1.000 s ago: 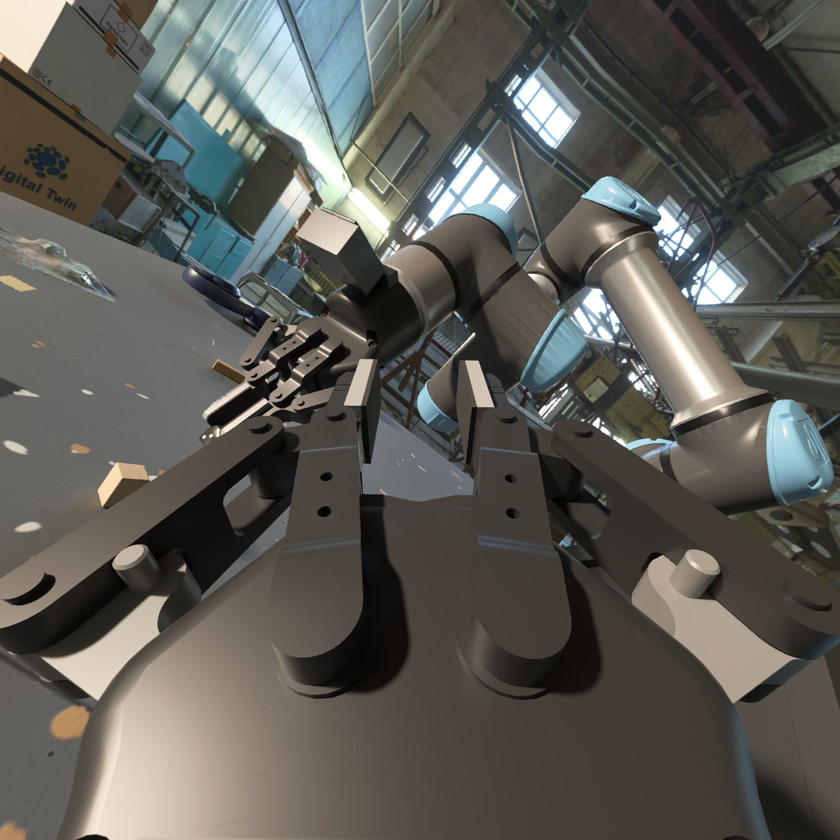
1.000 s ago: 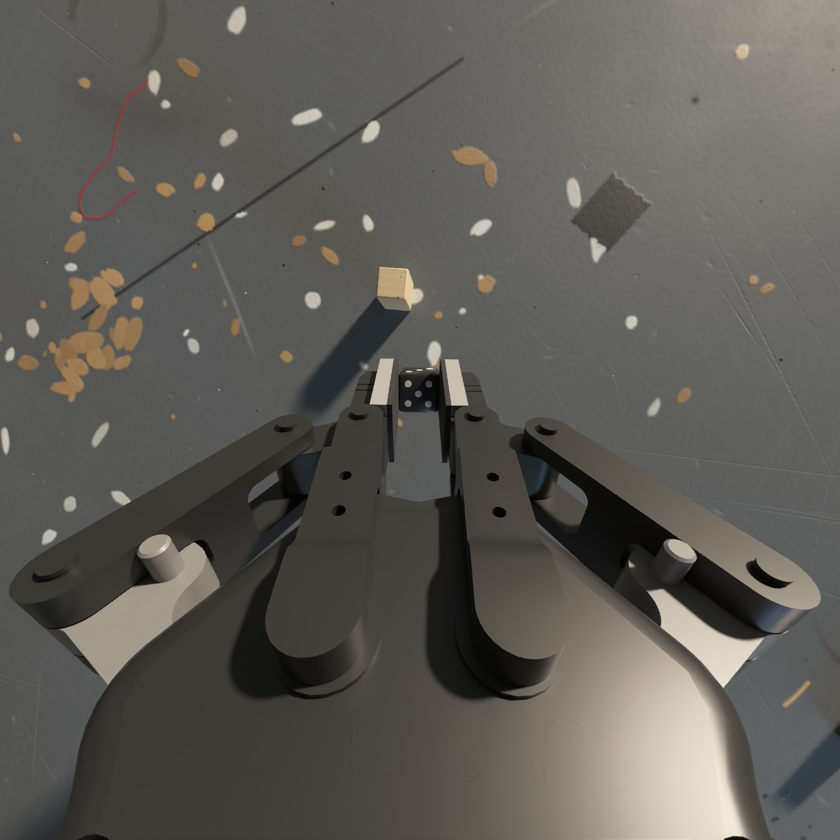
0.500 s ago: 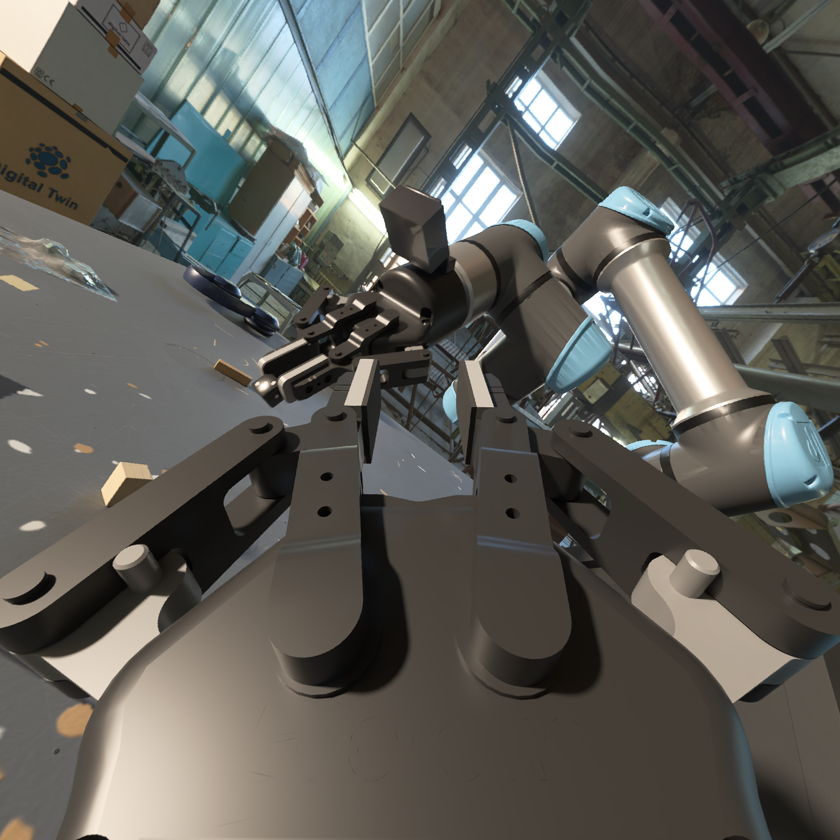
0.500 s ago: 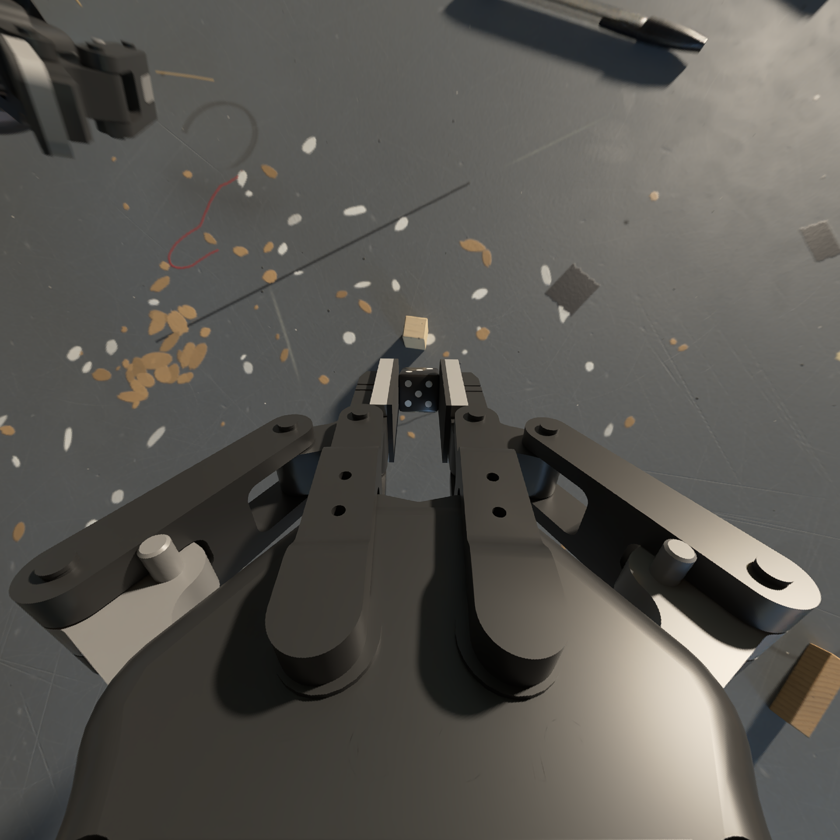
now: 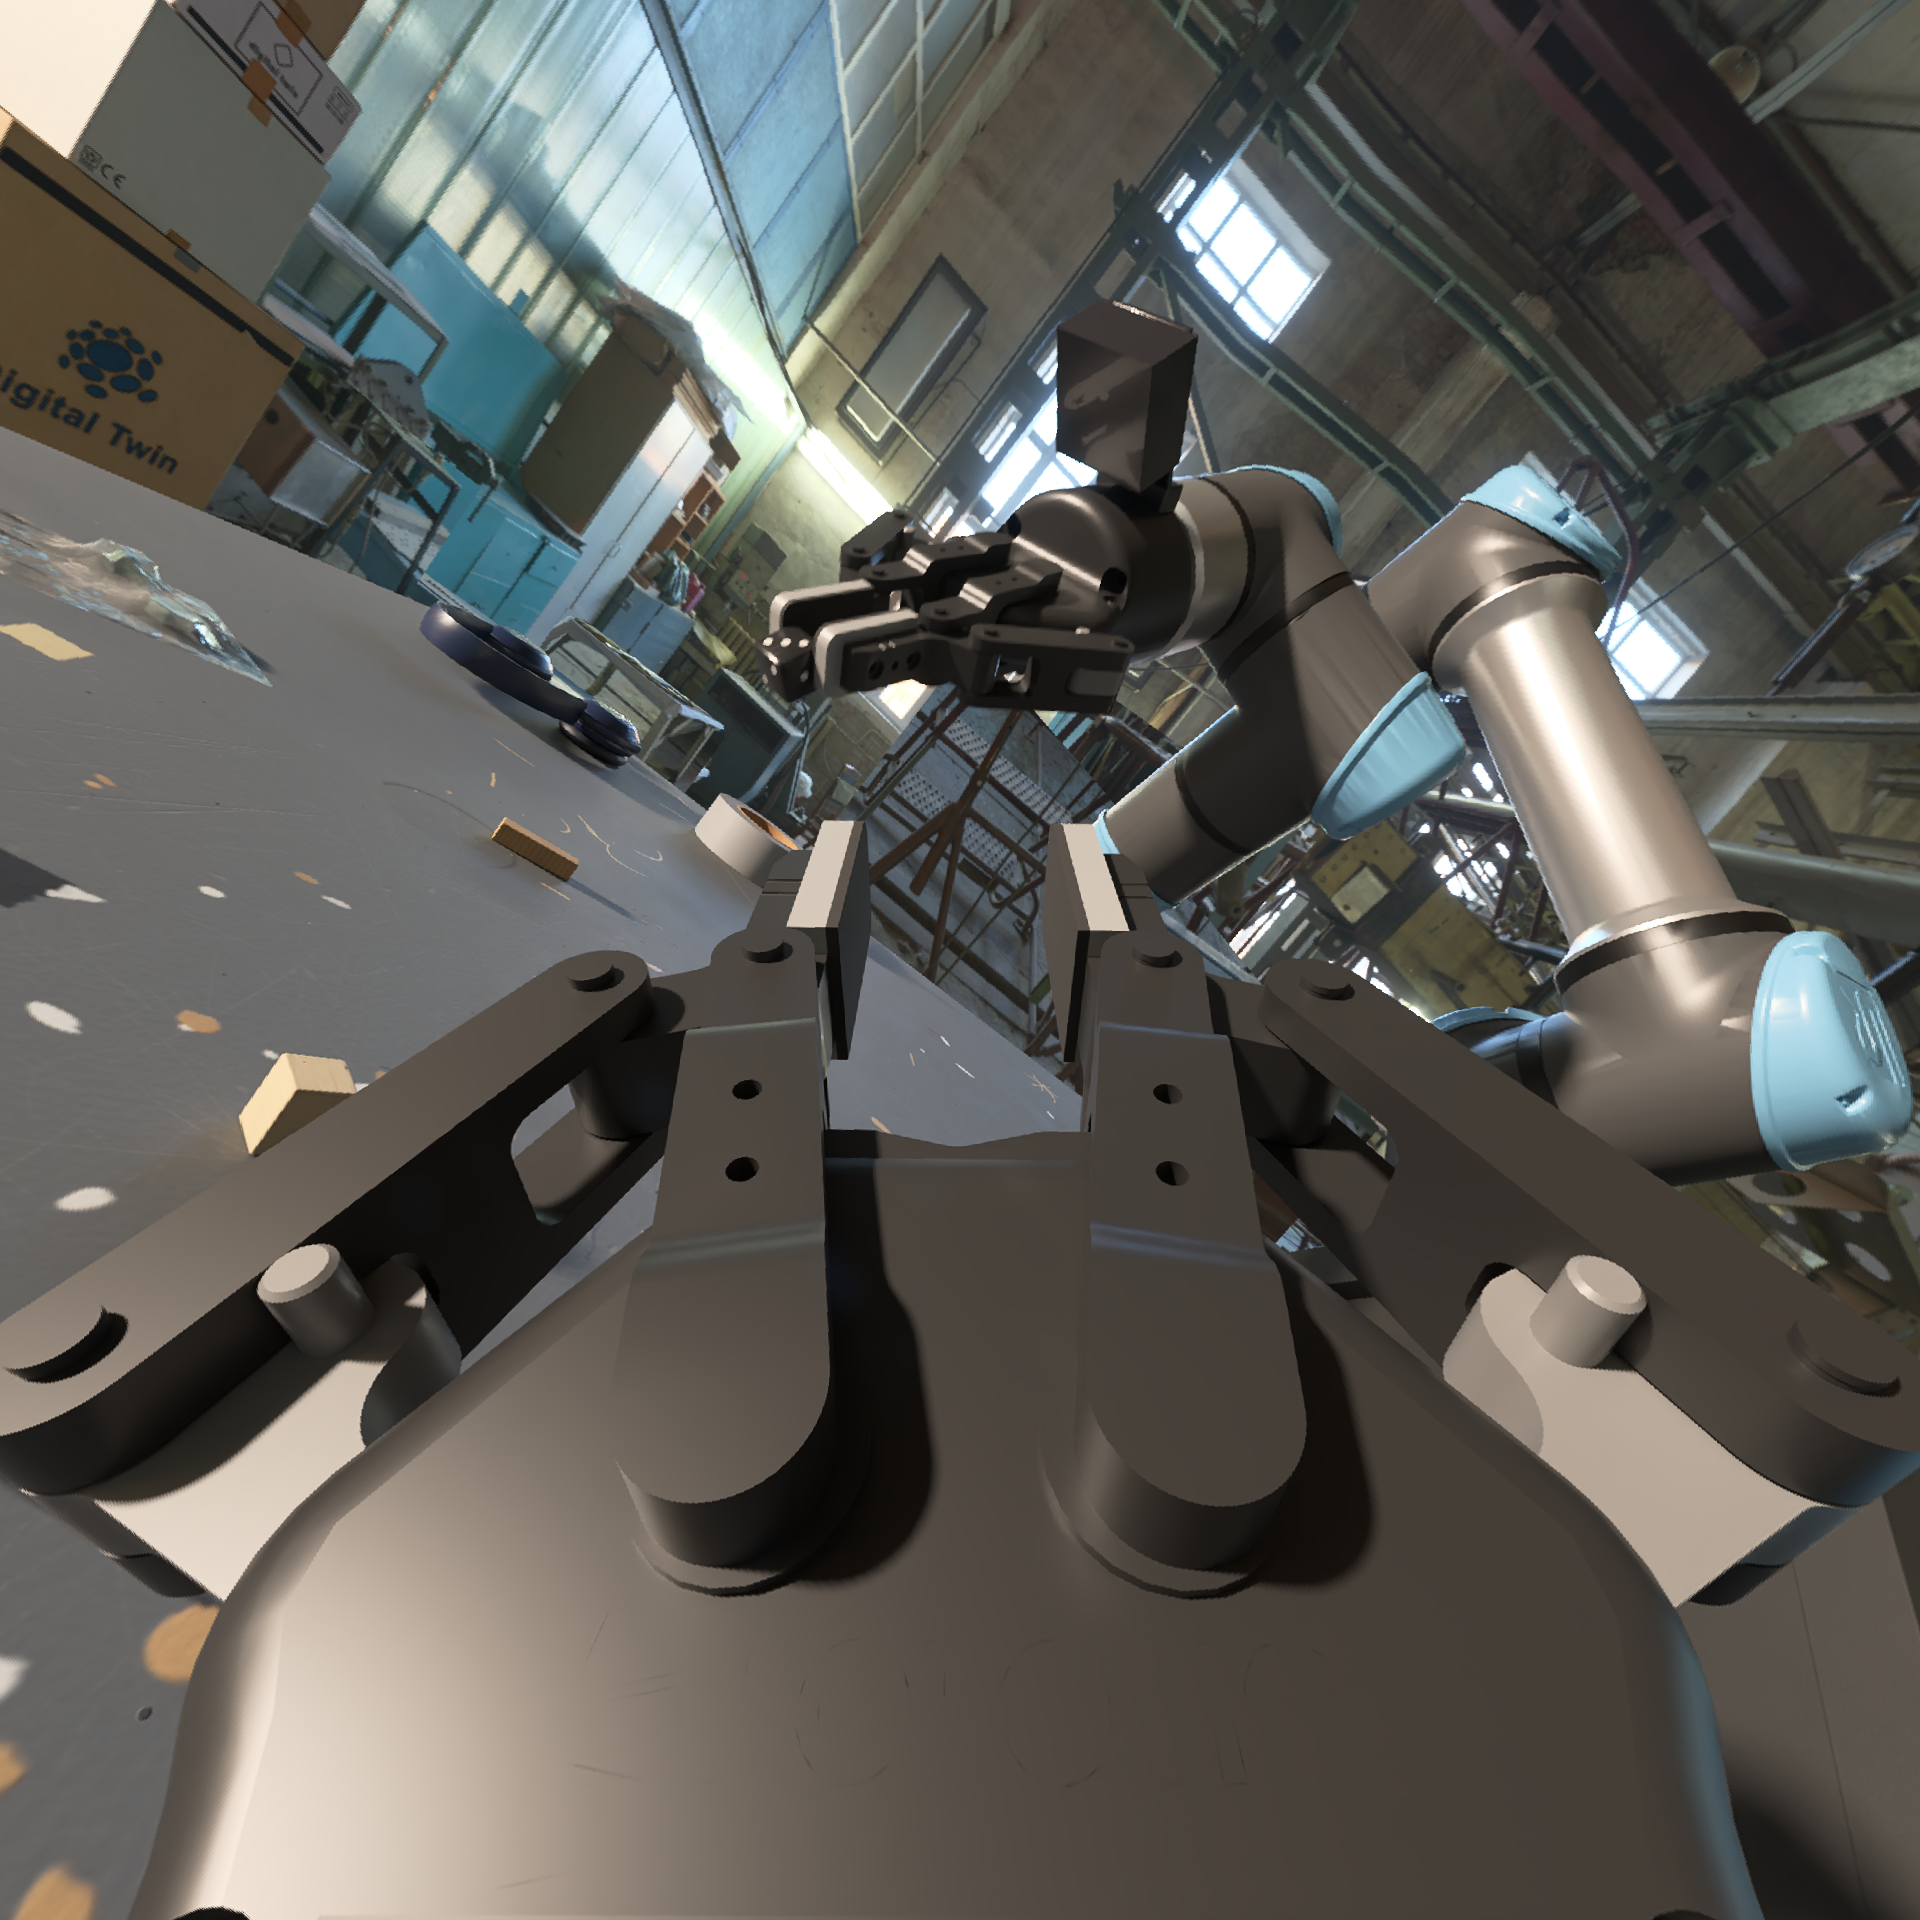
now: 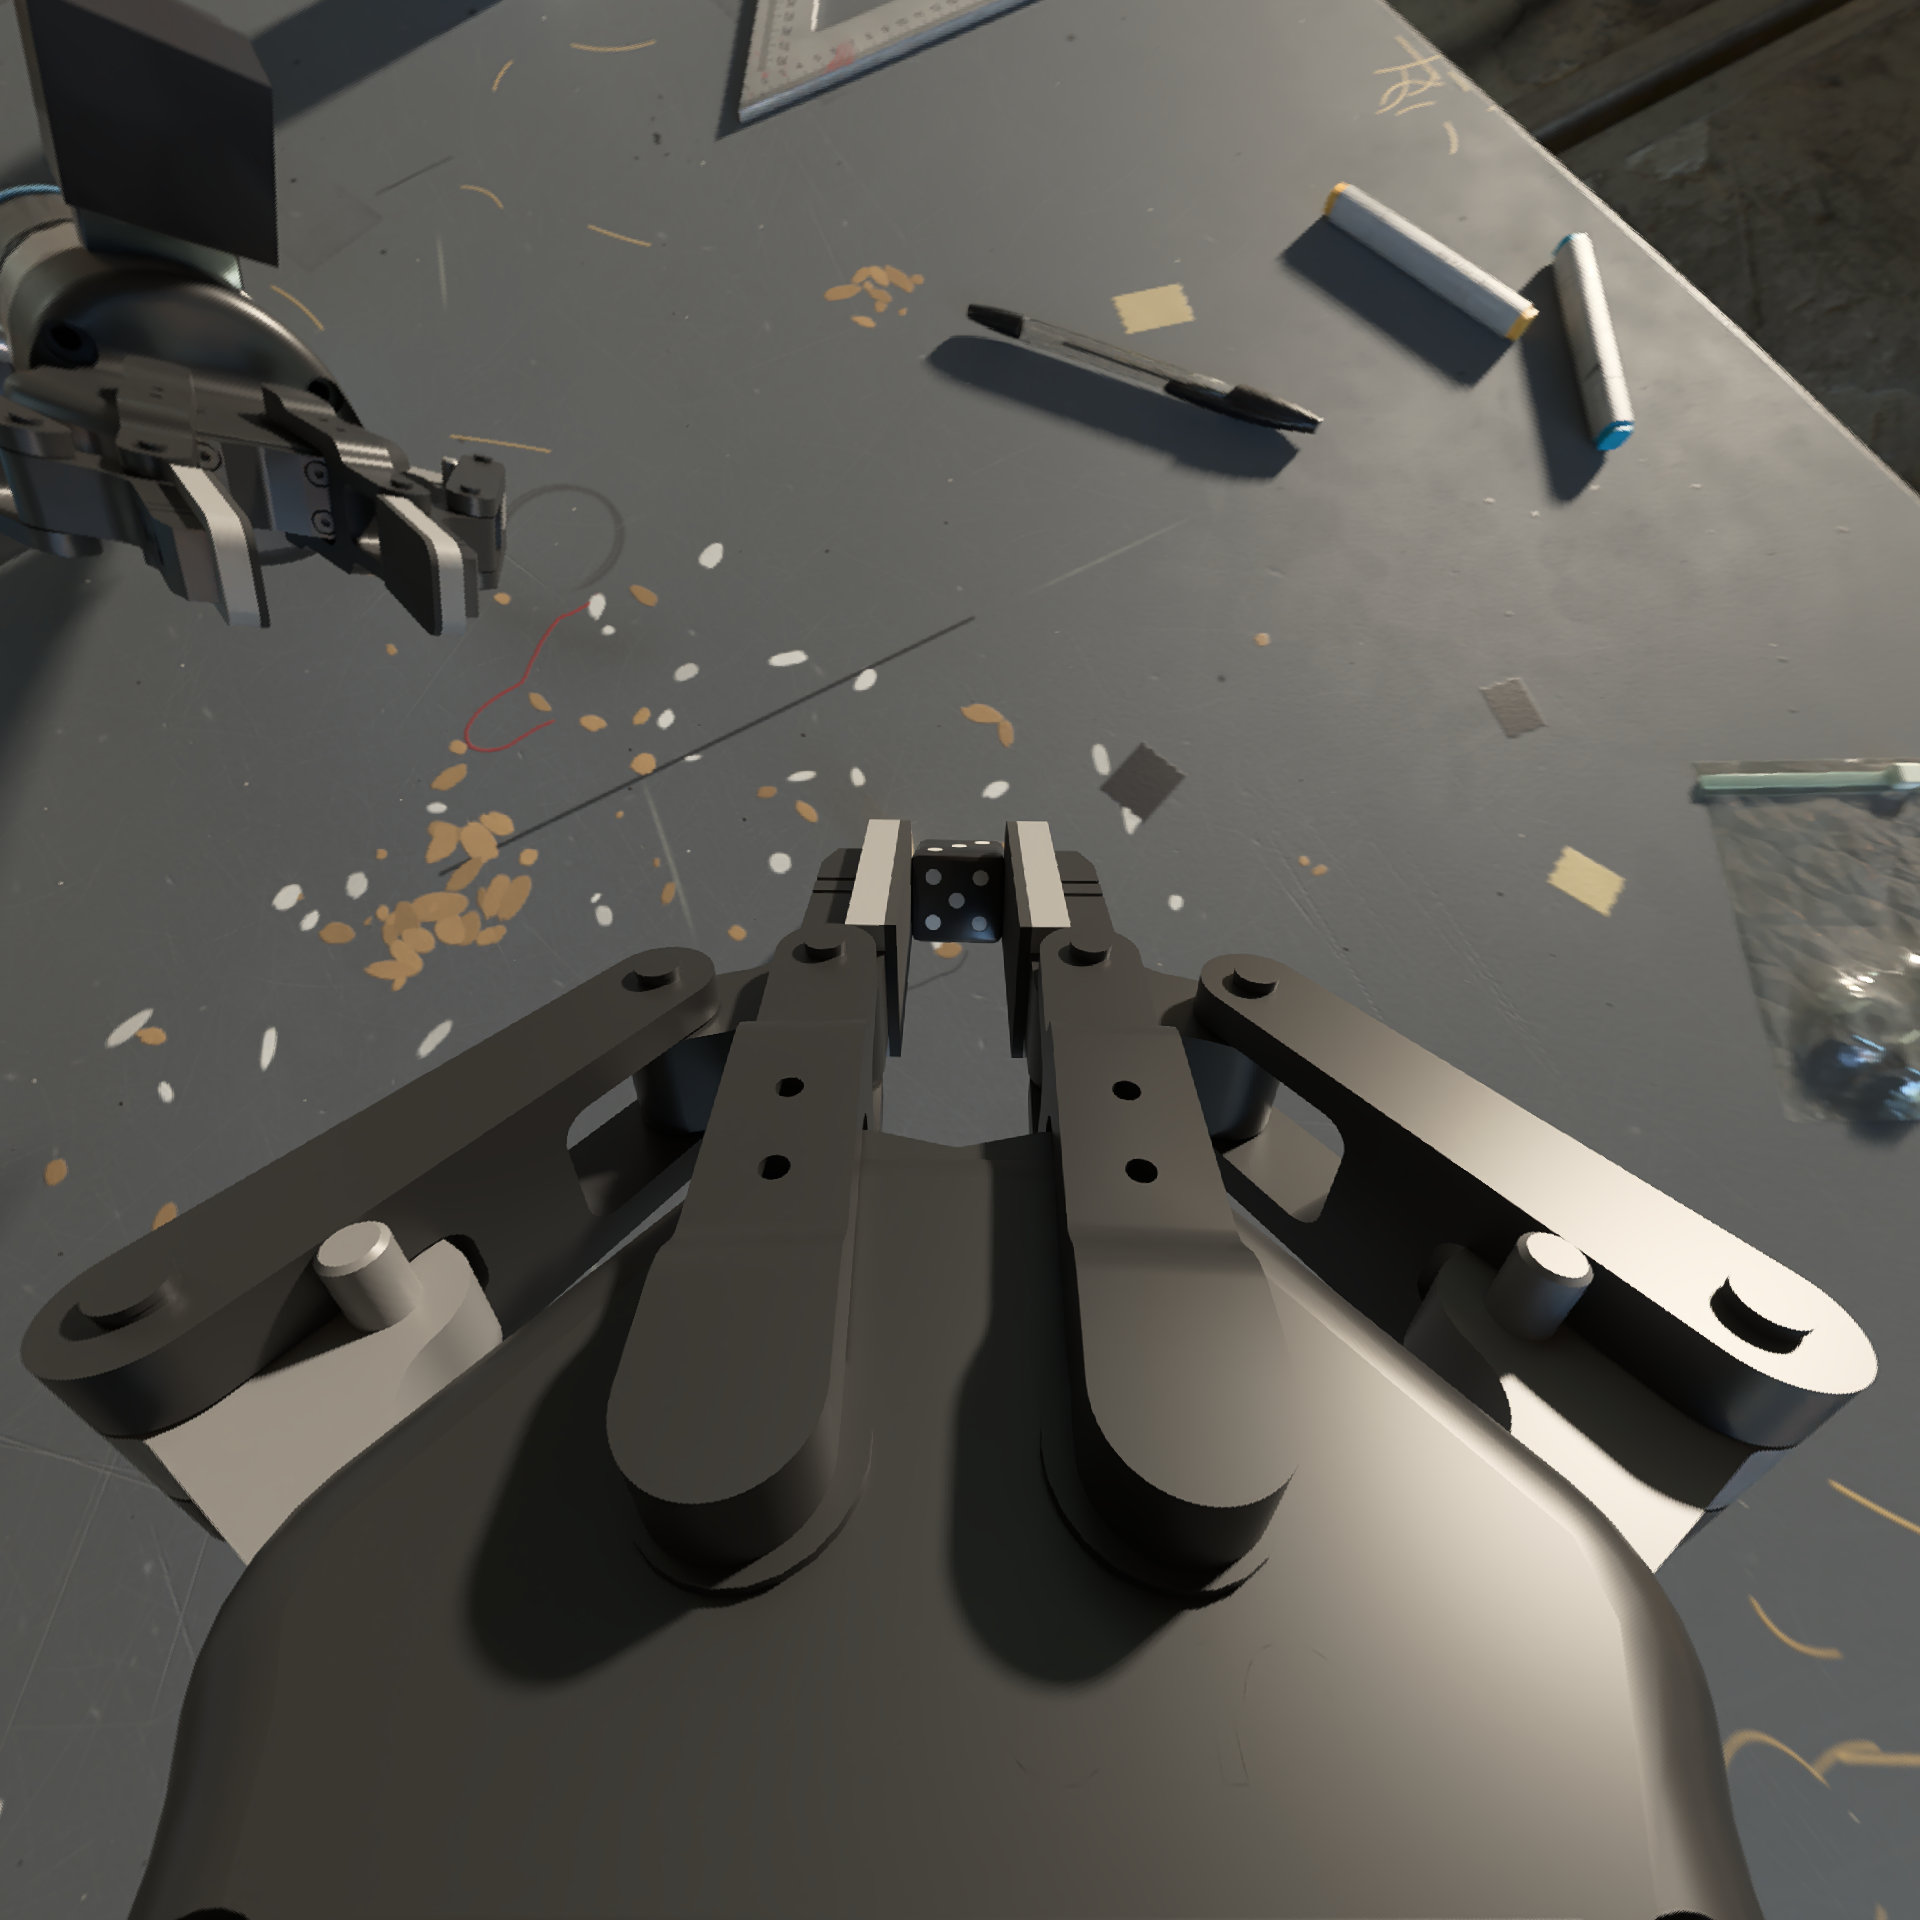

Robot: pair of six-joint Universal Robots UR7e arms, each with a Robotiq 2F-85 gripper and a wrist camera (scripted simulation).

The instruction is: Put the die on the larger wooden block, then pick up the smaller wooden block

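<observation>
My right gripper point(image 6: 957, 883) is shut on a black die with white pips point(image 6: 956, 899) and holds it high above the grey table point(image 6: 1195, 582). In the left wrist view it hangs in the air point(image 5: 795, 665) with the die point(image 5: 784, 652) at its tips. My left gripper point(image 5: 961, 894) is open and empty, low over the table; the right wrist view shows it at the left point(image 6: 348, 603). A small pale wooden cube point(image 5: 296, 1096) lies just left of it. A longer, flat wooden block point(image 5: 533, 847) lies farther off. Neither block shows in the right wrist view.
A pen point(image 6: 1132, 364), two markers point(image 6: 1423, 275) point(image 6: 1590, 338), a set square point(image 6: 852, 42) and a clear plastic bag point(image 6: 1829, 935) lie toward the table's right edge. A tape roll point(image 5: 743, 836), a dark round object point(image 5: 520, 665) and a cardboard box point(image 5: 104, 353) stand beyond the blocks.
My right gripper has risen well above the table with the die in it. The small cube has dropped out of its view. My left gripper has stayed still and open.
</observation>
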